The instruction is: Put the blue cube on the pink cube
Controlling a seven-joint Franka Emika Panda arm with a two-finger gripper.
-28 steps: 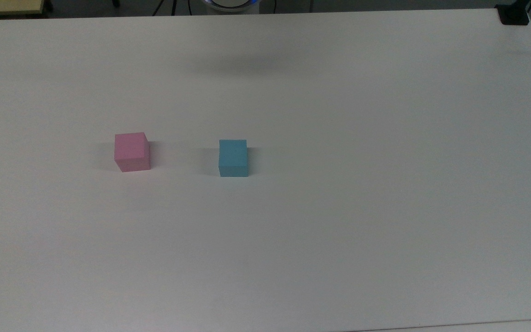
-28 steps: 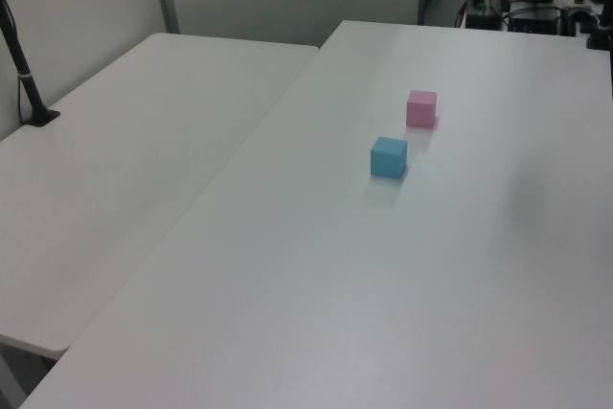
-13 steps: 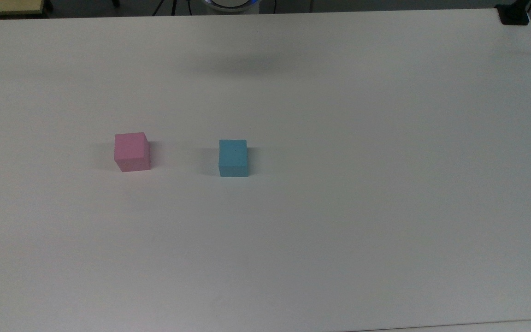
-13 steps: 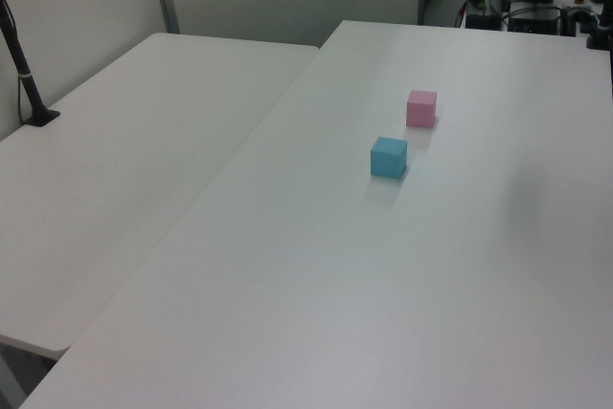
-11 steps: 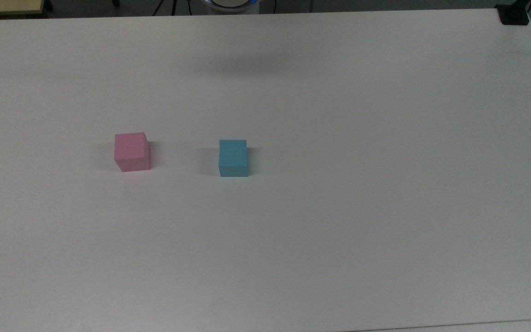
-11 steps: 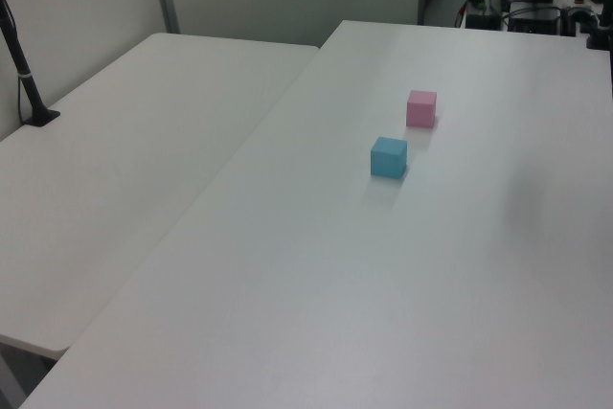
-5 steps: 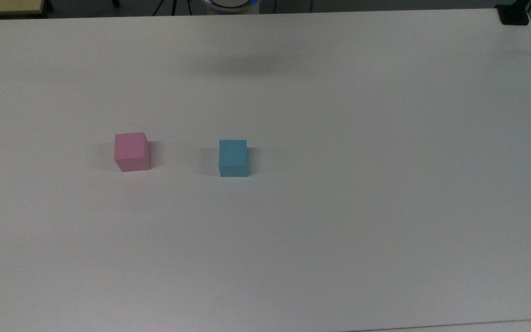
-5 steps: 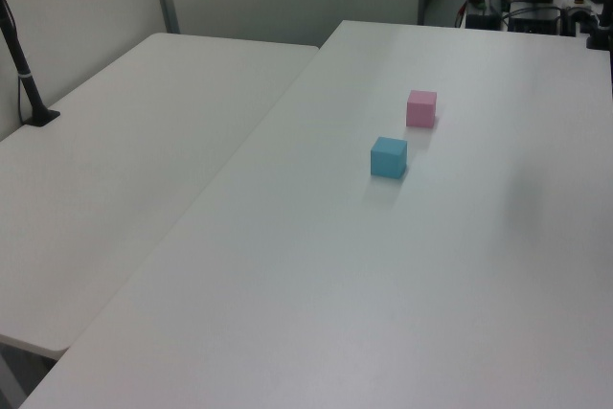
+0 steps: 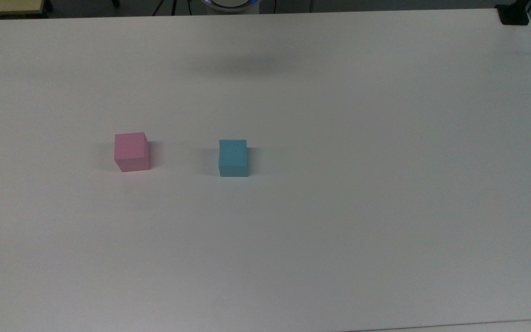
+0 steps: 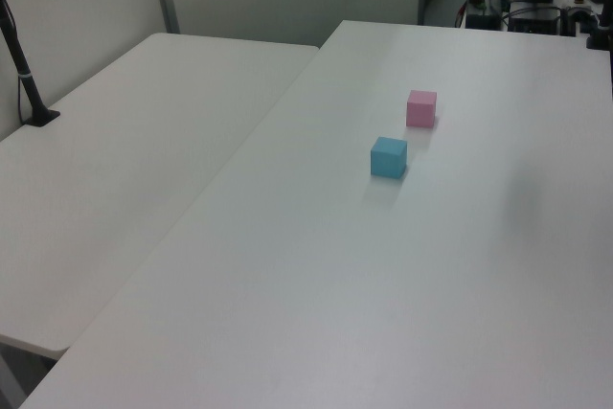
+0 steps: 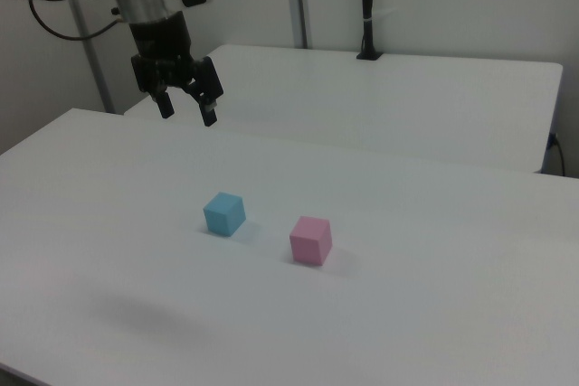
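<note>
Blue cube [image 9: 233,157] sits beside pink cube [image 9: 131,151]; pincer [image 11: 187,117] spread above.

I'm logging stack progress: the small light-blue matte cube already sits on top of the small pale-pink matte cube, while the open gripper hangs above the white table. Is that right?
Not quite. The small light-blue matte cube is not stacked: it rests on the white table beside the small pale-pink matte cube, apart from it, as the right view shows. The rest holds: the open gripper hangs above the table.
</note>
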